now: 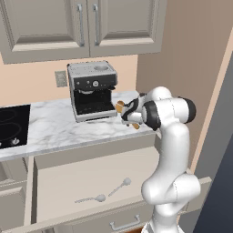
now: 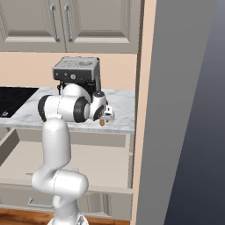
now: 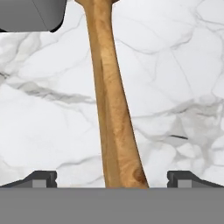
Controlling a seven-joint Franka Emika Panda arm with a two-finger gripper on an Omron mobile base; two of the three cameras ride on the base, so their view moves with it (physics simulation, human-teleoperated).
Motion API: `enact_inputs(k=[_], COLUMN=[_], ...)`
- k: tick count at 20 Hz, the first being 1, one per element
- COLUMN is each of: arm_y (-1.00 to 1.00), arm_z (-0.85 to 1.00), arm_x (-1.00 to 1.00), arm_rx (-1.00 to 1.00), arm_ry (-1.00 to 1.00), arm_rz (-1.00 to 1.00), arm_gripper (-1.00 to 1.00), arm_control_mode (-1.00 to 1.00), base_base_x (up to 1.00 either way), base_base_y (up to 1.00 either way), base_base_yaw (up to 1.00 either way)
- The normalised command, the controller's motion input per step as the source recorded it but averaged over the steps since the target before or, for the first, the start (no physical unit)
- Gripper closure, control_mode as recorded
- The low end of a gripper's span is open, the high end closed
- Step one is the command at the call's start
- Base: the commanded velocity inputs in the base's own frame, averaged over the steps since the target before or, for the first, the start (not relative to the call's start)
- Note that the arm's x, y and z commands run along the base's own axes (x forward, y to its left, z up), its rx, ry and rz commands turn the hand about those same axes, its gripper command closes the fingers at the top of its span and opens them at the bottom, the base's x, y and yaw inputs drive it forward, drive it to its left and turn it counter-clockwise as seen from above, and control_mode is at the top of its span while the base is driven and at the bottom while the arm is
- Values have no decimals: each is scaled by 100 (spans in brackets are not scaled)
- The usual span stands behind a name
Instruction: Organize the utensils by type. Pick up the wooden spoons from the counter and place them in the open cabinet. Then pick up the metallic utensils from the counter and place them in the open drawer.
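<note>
The gripper (image 3: 112, 179) hangs low over the marble counter (image 1: 54, 129) with its jaws spread wide apart, one dark fingertip (image 3: 41, 178) at seven o'clock in the hand view and the other at five o'clock. Between them lies a wooden spoon (image 3: 111, 100), its handle running from the six o'clock edge up toward twelve; the fingertips stand clear of it on both sides, so nothing is clamped. The grey corner of the coffee machine (image 1: 92, 90) shows at eleven o'clock in that hand view. From the left base view the hand sits at about three o'clock of the coffee machine, just beside it at the counter's right end, with orange-brown bits of wood showing above and below the wrist. The open drawer (image 1: 59, 182) stands pulled out below the counter, and two small metal spoons (image 1: 109, 192) lie on its pale floor, near each other toward the front edge. The black cooktop (image 1: 13, 125) sits at nine o'clock of the coffee machine. The wall cabinets (image 1: 86, 25) above it, at twelve o'clock, have their doors closed.
</note>
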Motion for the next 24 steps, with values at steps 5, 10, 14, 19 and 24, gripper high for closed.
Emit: enact_inputs(k=[5, 10, 14, 19, 24], arm_y=[0, 0, 0, 0, 0], arm_z=[-29, -16, -16, -6, 0], arm_x=[23, 12, 11, 4, 0], arm_rx=[0, 0, 0, 0, 0], arm_ry=[0, 0, 2, 2, 0], arm_rz=[0, 0, 0, 0, 0], arm_gripper=[-100, -100, 100, 100, 100], arm_control_mode=[-100, -100, -100, -100, -100], base_base_x=[0, 0, 0, 0, 0], base_base_y=[0, 0, 0, 0, 0], base_base_yaw=[0, 0, 0, 0, 0])
